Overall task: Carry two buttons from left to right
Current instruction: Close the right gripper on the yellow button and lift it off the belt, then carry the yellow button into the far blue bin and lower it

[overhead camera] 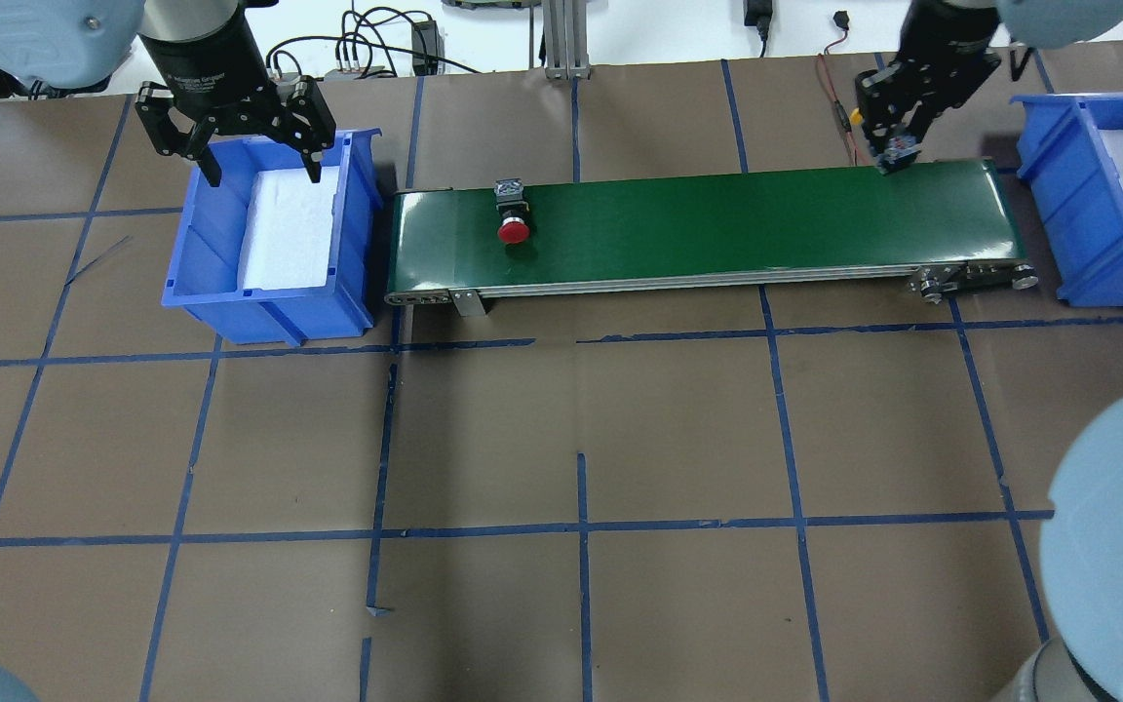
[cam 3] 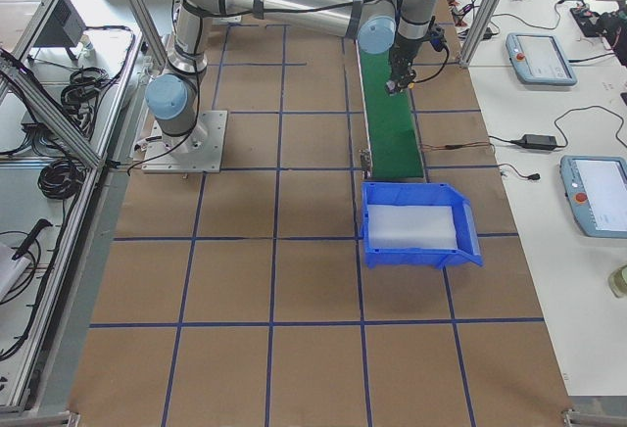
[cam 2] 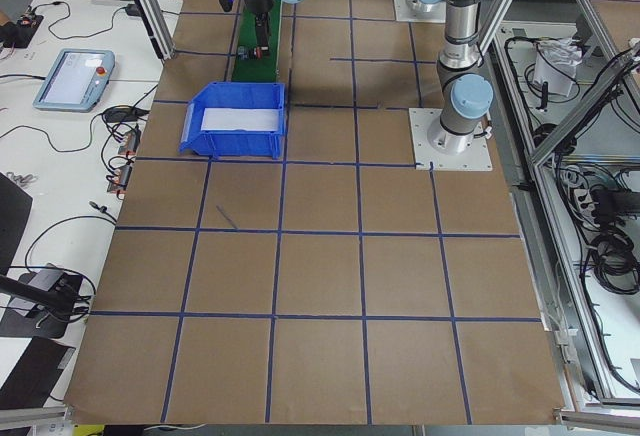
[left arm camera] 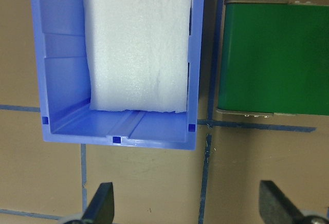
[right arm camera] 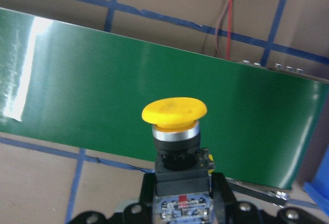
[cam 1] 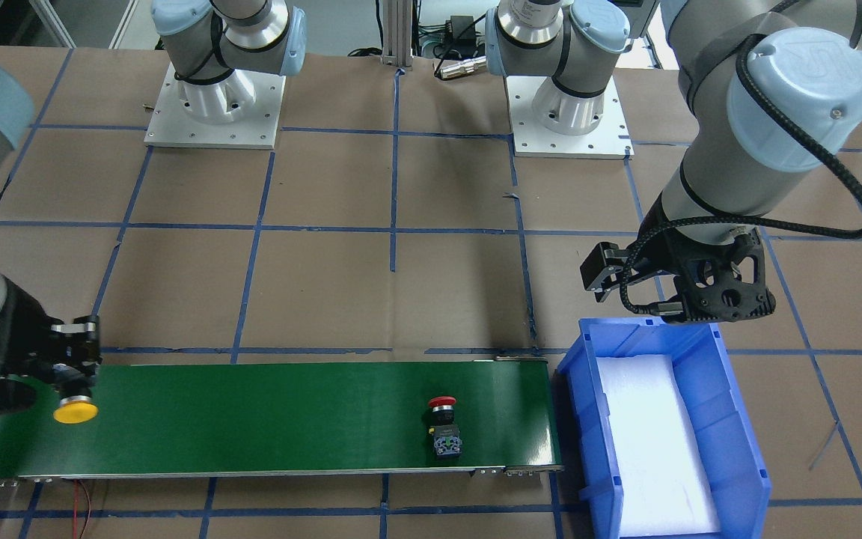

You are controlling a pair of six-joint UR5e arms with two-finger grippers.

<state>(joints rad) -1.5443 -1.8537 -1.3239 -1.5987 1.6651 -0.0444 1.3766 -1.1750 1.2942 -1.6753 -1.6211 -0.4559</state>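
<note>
Yellow button in right claw

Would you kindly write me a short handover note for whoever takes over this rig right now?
Left gripper: open, empty, above the left blue bin.
Right gripper: shut on the yellow button, at the right end of the green belt.
Red button: lying on the belt near its left end.
Done: the left bin shows only foam.
Left: neither button is in the right blue bin yet; yellow goes in next, then red.
</note>
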